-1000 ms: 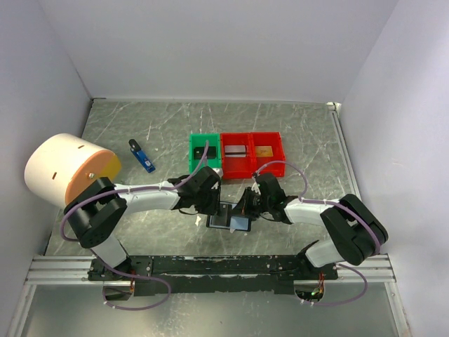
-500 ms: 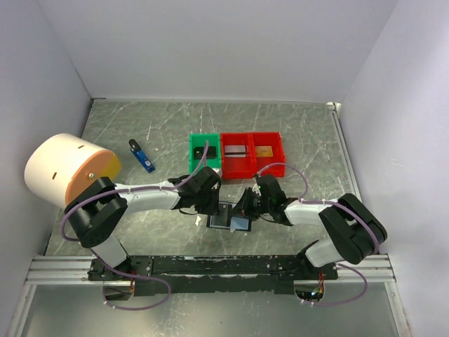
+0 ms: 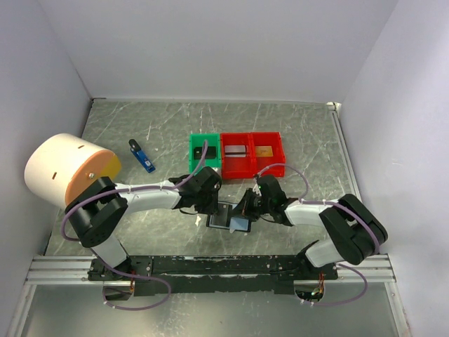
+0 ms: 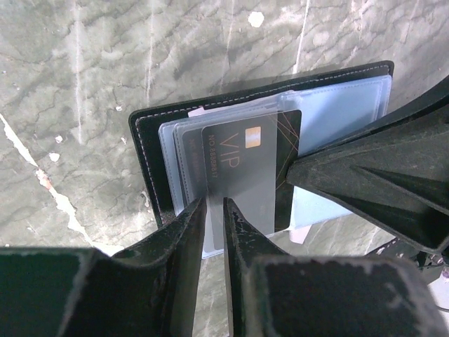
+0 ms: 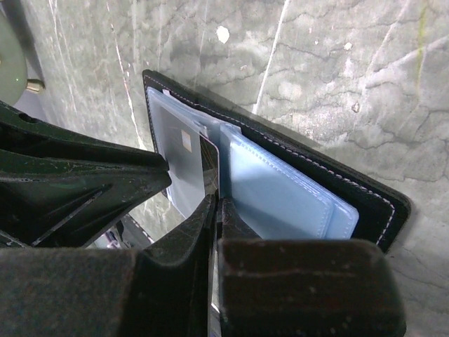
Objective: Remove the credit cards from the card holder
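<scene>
Already three credit cards [image 3: 236, 149] are lying in the green bin [image 3: 191, 151] and red bins [image 3: 252, 135] at frame centre, while the open card holder [image 3: 226, 222] at lower centre is keeping one black VIP card [image 4: 245, 175] sleeved. The right gripper [image 5: 214, 202] is pinching that card's edge, jaws tight; the left gripper [image 4: 212, 207] is poising at the sleeve [image 4: 337, 112], jaws narrowly parted.
</scene>
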